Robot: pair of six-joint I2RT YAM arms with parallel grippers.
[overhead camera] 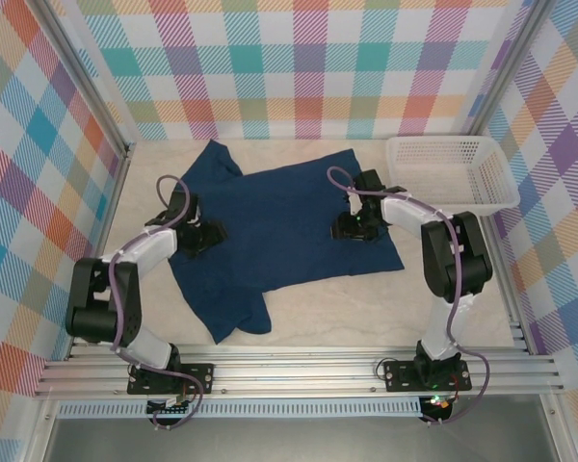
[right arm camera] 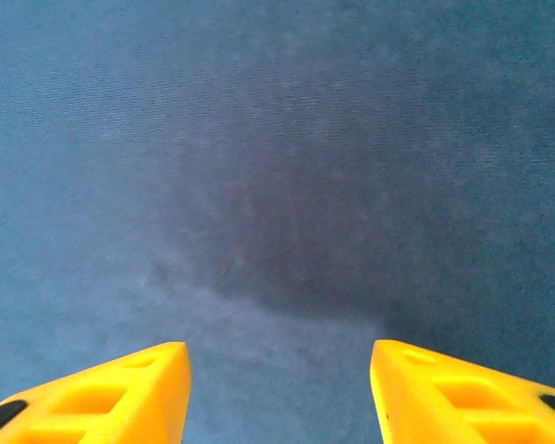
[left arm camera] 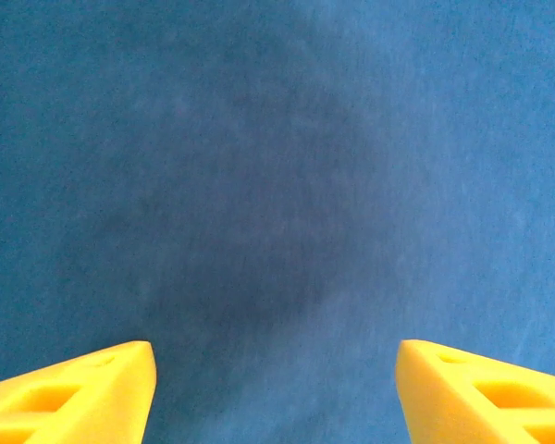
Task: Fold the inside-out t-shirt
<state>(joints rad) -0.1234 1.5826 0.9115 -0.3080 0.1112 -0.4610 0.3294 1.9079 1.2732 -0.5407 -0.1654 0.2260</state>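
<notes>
Your left pincer (overhead camera: 204,236) is spread wide: in its wrist view (left arm camera: 276,356) the two yellow fingers (left arm camera: 83,393) sit well apart at 7 and 5 o'clock, with nothing pinched between them, just navy cloth and a soft dark shadow at the centre. Your right pincer (overhead camera: 352,229) is spread too. In its wrist view (right arm camera: 279,356) the yellow fingers (right arm camera: 111,393) are apart at the bottom edge, with bare blue weave between and above them and a shadow darkening toward 4 o'clock. Both pincers hang very close over the fabric, and you can't tell from here whether the tips actually touch it. Pull out to the top view and there's the t-shirt (overhead camera: 279,226), lying spread out across the middle of the tabletop (overhead camera: 385,313), plain navy side up. The left pincer is over its 9 o'clock edge and the right pincer is over the cloth toward 3 o'clock. One sleeve (overhead camera: 217,159) pokes out at 11 o'clock, and another flap (overhead camera: 239,322) trails toward 7 o'clock, nearer the arm bases. Past the right pincer, at 2 o'clock on the tabletop, a white mesh basket (overhead camera: 443,142) sits just off the shirt's corner, against the plaid wall (overhead camera: 299,67).
</notes>
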